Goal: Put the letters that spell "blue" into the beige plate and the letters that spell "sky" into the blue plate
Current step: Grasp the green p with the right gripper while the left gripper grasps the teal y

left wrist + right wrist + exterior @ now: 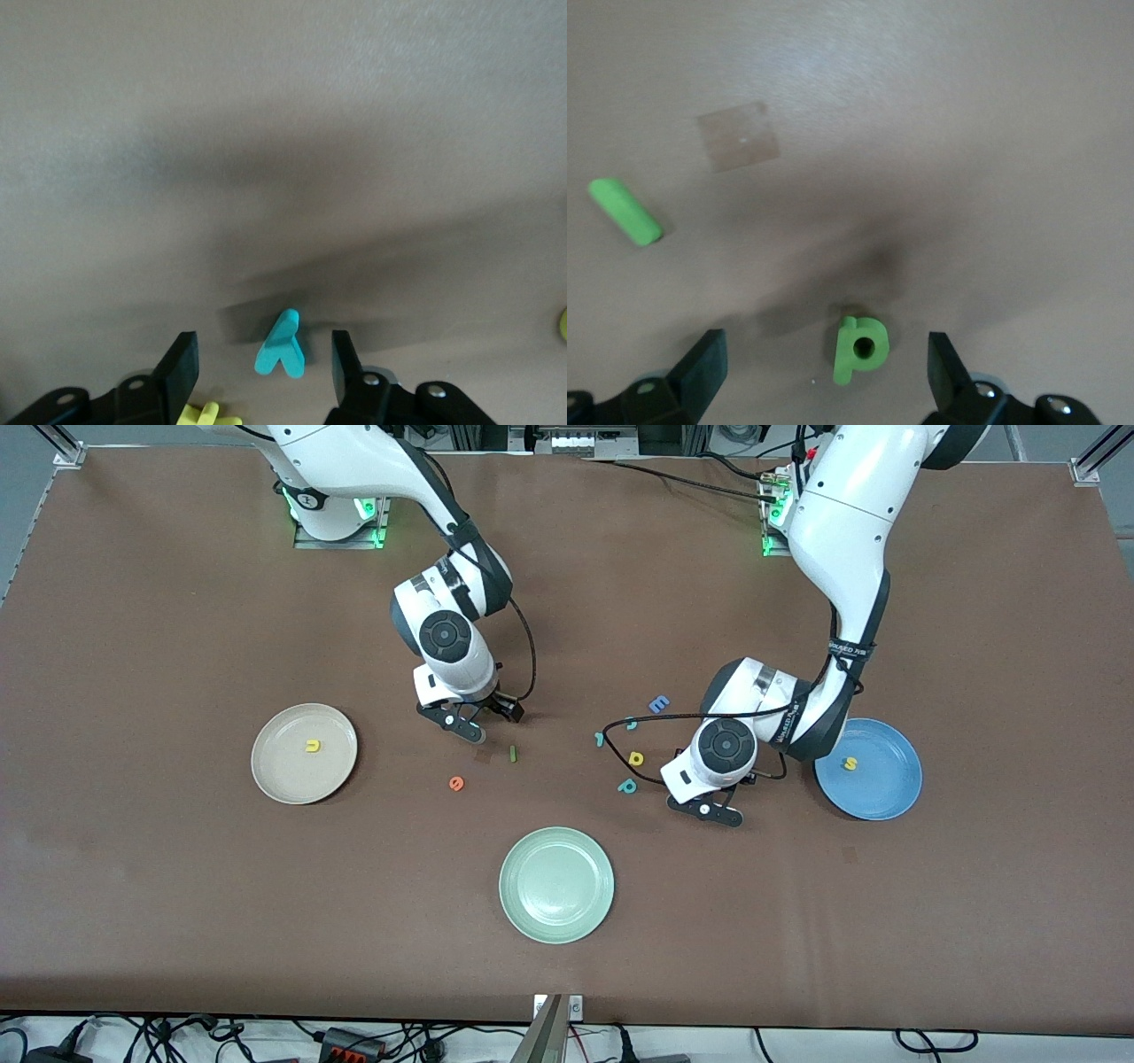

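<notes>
I am bringing the left hand [264, 372] down around the small teal foam y [282, 346], which is lying flat on the brown table [177, 921] between the fingers with a gap on each side; nothing is gripped yet, and the jaws are standing partly open. To do this well I should keep the y centred, pinch across its narrow stem, and squeeze gently, since soft foam likely squashes and can pop out sideways. A small yellow foam letter [209, 414] is lying just beside one finger, so I need to avoid nudging it.

The right hand [824, 372] is hovering low with its jaws wide apart over the light green foam b [858, 348], holding nothing. The dark green foam bar l [625, 211] is lying nearby on the table.

The yellow foam u [312, 746] is already sitting in the round cream-beige plate [275, 775], and the yellow foam s [850, 763] in the round bright blue plate [886, 797]. The orange foam e [456, 783] is waiting on the bare table. The plates look smooth and shallow, with low rims.
</notes>
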`<state>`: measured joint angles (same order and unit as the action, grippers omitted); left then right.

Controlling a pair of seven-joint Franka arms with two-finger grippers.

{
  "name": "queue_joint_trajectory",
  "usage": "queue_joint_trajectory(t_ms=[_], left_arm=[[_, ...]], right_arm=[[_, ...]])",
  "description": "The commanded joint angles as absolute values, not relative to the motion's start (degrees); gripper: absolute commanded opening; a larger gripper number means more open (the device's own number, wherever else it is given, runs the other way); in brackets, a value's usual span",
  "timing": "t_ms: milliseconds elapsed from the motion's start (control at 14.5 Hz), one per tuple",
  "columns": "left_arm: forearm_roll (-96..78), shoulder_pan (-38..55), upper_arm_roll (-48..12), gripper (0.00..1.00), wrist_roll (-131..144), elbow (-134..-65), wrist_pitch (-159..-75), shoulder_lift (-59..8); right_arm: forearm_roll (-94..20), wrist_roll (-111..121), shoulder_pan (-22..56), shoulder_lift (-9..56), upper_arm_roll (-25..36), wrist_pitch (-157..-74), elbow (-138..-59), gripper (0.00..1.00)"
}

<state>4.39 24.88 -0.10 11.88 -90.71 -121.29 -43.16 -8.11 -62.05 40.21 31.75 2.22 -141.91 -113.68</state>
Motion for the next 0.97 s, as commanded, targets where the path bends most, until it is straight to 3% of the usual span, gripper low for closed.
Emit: queue_joint_trajectory(t_ms=[0,207,345,414,621,690,897], left_arm=[[5.3,24.8,-0.3,0.58,10.6,-93.5,-123.1,-42.3],[5.2,24.7,-0.3,0.36,10.8,-94.4,-124.3,-42.3],[5.2,24.9,-0.3,0.32,10.8,-94.4,-124.3,-42.4],[5.2,24.9,-0.3,0.26,10.8,-94.5,-124.3,-42.5],[5.2,24.8,-0.3,0.05,11.3,-94.4,-124.1,-42.6],[5.2,24.9,-0.3,0.01,11.3,-94.3,-123.9,-42.5],[5.2,23.9,-0.3,0.00,10.5,-94.0,-123.1,-41.8]], right_arm=[[-8.6,-66.3,41.5,30.2,2.7,-146.0,-117.2,1.00],[-8.6,-69.4,42.4,30.2,2.7,-147.0,-117.3,1.00],[-8.6,-70.0,42.5,29.7,2.7,-147.1,-117.9,0.93],[-8.6,-70.0,42.5,29.6,2.7,-147.2,-117.9,0.88],[-8.6,-70.0,42.3,29.4,2.7,-149.0,-119.4,0.88],[-8.6,-70.0,42.3,29.4,2.7,-149.9,-120.1,0.88],[-8.6,-70.0,42.1,29.0,2.7,-151.0,-120.9,0.80]])
